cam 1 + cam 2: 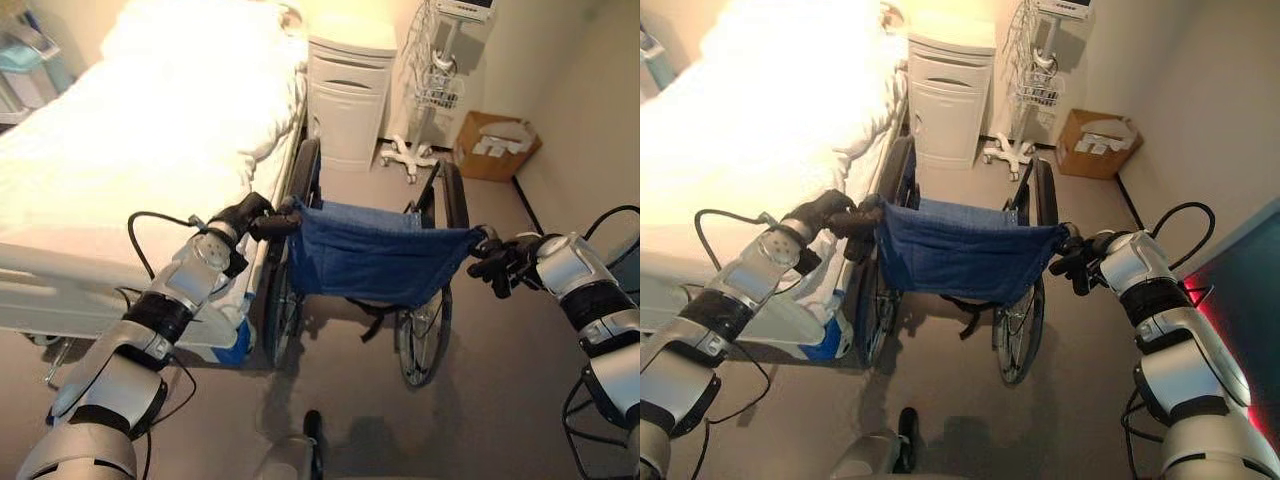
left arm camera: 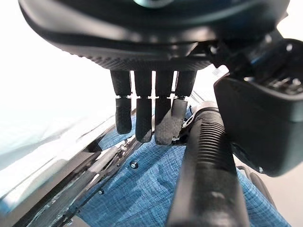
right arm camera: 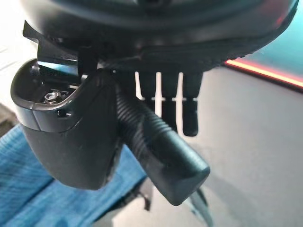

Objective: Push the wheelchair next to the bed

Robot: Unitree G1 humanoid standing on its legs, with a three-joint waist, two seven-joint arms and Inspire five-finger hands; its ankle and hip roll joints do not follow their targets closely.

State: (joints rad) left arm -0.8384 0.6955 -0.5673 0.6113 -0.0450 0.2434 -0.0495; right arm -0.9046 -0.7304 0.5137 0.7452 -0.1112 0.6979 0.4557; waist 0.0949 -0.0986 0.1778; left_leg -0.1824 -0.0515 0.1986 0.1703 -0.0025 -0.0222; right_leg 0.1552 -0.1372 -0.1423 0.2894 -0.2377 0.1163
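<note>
- On my far left I see the bed (image 1: 150, 120), its soft white bedding rumpled along the edge, with a pale rail (image 1: 60, 290) of smooth plastic running below it.
- My left hand (image 1: 262, 214) is curled round the wheelchair's left push handle (image 2: 206, 161), a black ribbed rubber grip. In the left wrist view the fingers (image 2: 142, 113) hang down beside the grip and the thumb's bulk sits on its other side.
- The wheelchair (image 1: 370, 260) stands just beside the bed, its left wheel close against the rail. I see it from behind: a blue woven fabric backrest (image 1: 375, 255) sags slightly between the two handles. In the left wrist view the cloth has a fine mottled weave with small dark studs.
- Its large wheels (image 1: 425, 335) are thin, dark-tyred and spoked, on a black metal frame.
- Beyond the wheelchair, at the head of the bed, is a white bedside cabinet (image 1: 348, 95) with rounded drawer fronts.
- Right of that stands a white wheeled stand (image 1: 425, 120) with a wire basket, and near the wall sits an open cardboard box (image 1: 495, 145).
- My right hand (image 1: 500, 262) is clamped on the right push handle (image 3: 161, 146), also black and ribbed, ending in a smooth blunt cap. The thumb presses it from one side and the fingers (image 3: 189, 109) lie behind it.
- The floor (image 1: 500, 400) is a plain matte grey.
</note>
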